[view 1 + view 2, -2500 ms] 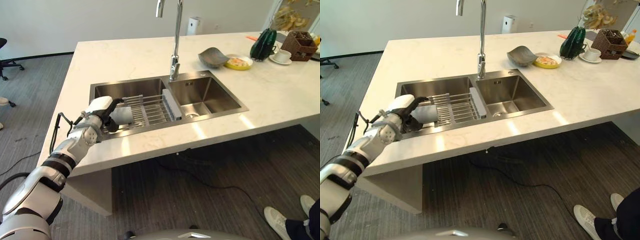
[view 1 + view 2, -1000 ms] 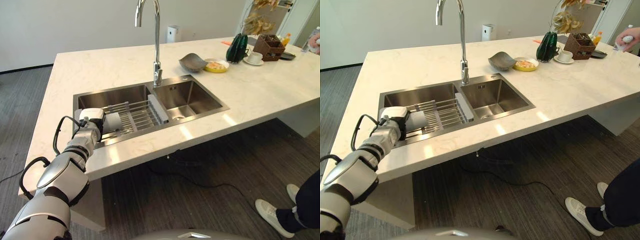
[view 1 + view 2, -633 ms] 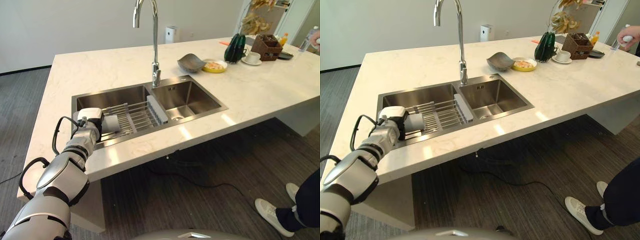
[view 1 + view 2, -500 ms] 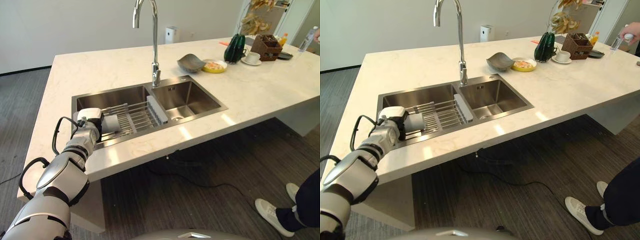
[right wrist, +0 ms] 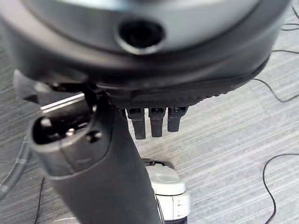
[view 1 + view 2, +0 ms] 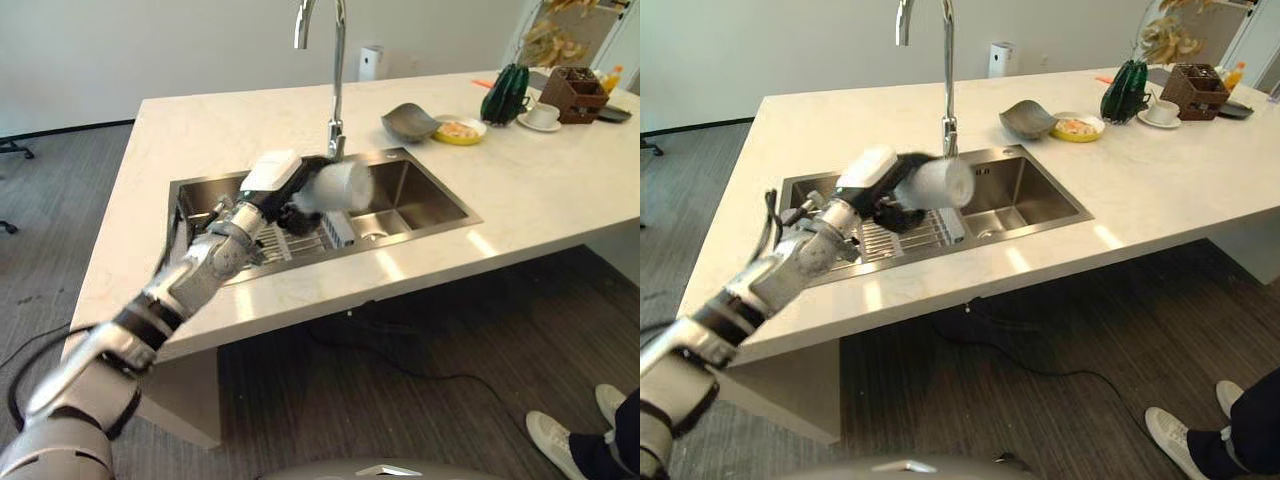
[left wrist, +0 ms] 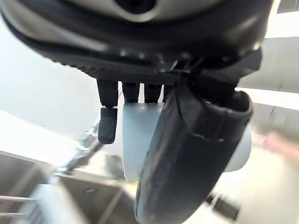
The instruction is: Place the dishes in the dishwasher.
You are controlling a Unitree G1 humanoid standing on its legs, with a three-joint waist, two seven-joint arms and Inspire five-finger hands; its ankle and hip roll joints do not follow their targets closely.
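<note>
My left hand is shut on a white cup, held on its side in the air above the steel double sink, about over the divider between the basins. In the left wrist view the thumb and fingers wrap the cup. A wire rack lies in the left basin below the arm. A grey bowl and a yellow plate with food sit on the counter behind the right basin. My right hand hangs over the floor, fingers relaxed, holding nothing.
A tall faucet rises behind the sink, close to the raised cup. Far right on the white counter stand a green vase, a cup on a saucer and a brown basket. A person's shoe is at lower right.
My left hand has lifted the white cup out of the left basin, up and to the right, to above the sink's divider. The camera has also shifted.
</note>
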